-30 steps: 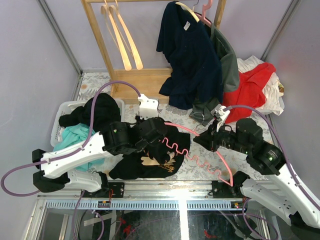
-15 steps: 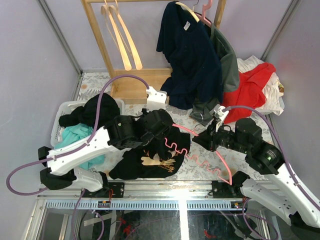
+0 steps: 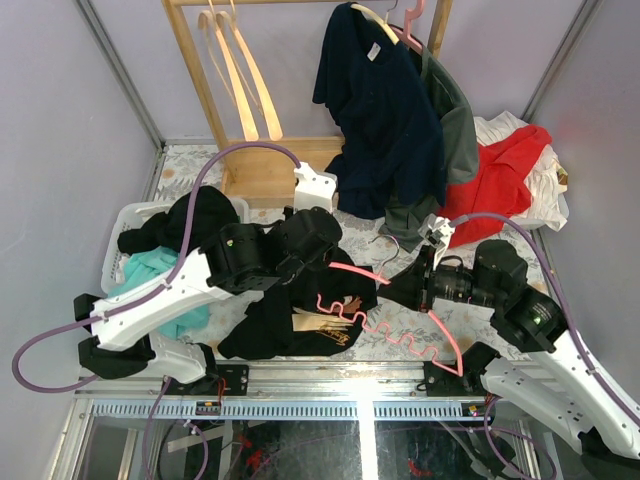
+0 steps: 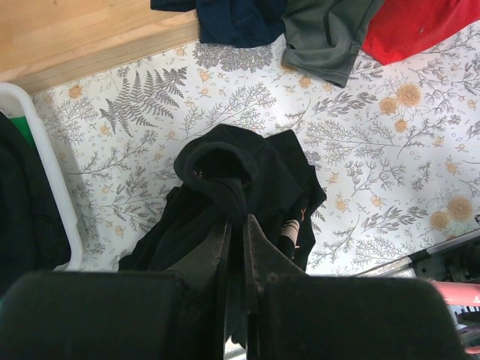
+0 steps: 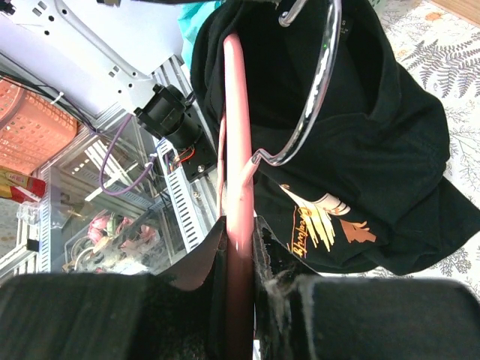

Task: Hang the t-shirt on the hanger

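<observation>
The black t-shirt [image 3: 300, 312] with a tan print lies bunched on the floral table at front centre. My left gripper [image 3: 318, 262] is shut on a fold of it and holds that fold up; the pinched cloth shows in the left wrist view [image 4: 225, 184]. My right gripper [image 3: 408, 286] is shut on the pink hanger [image 3: 390, 325], which is tilted, its wavy bar over the shirt's right edge and its metal hook [image 3: 384, 250] pointing back. In the right wrist view the pink arm [image 5: 236, 150] runs between the jaws, with the hook [image 5: 311, 105] over the shirt [image 5: 375, 172].
A wooden rack [image 3: 215, 100] with pale hangers stands at the back. A navy shirt [image 3: 385, 120] and a grey garment hang at back centre; a red garment [image 3: 510, 180] lies at back right. A white basket [image 3: 125, 235] of clothes sits at left.
My left gripper has lifted the shirt's fold and moved back and right. My right gripper has tilted the hanger, swinging its hook end up and toward the shirt.
</observation>
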Tool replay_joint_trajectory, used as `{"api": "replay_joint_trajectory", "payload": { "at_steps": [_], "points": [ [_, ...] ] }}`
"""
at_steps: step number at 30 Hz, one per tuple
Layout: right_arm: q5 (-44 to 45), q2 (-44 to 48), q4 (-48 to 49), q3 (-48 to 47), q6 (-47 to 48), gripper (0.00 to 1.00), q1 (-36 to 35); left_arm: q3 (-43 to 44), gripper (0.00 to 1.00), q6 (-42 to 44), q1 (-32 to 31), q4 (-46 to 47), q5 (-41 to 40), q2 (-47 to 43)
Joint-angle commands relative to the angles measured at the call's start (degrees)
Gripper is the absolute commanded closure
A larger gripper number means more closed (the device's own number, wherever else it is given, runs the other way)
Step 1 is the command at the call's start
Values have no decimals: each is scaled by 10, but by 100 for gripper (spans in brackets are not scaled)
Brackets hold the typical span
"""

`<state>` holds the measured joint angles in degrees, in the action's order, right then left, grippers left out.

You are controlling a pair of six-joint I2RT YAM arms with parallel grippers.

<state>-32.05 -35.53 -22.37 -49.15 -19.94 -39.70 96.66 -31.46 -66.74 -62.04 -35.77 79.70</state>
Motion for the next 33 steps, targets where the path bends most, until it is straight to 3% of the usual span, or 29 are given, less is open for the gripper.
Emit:
{"api": "replay_joint_trajectory", "payload": {
  "at_steps": [1,5,11,19,26,33],
  "points": [
    [-54,14,-7,-16,3,100,-4,37,100,30,3,17,-8,3],
    [-67,22,-22,-15,7,100,-3,54,100,46,4,14,-7,7],
    [-133,26,63,24,-37,100,-4,117,100,76,3,-5,-9,33],
    [-177,26,80,25,-45,100,-4,188,100,116,4,-27,-25,50],
    [-188,13,255,64,-129,100,-4,237,100,149,3,-6,36,80],
    [-118,-20,397,88,-157,100,-4,281,100,176,2,14,122,95]
  ]
}}
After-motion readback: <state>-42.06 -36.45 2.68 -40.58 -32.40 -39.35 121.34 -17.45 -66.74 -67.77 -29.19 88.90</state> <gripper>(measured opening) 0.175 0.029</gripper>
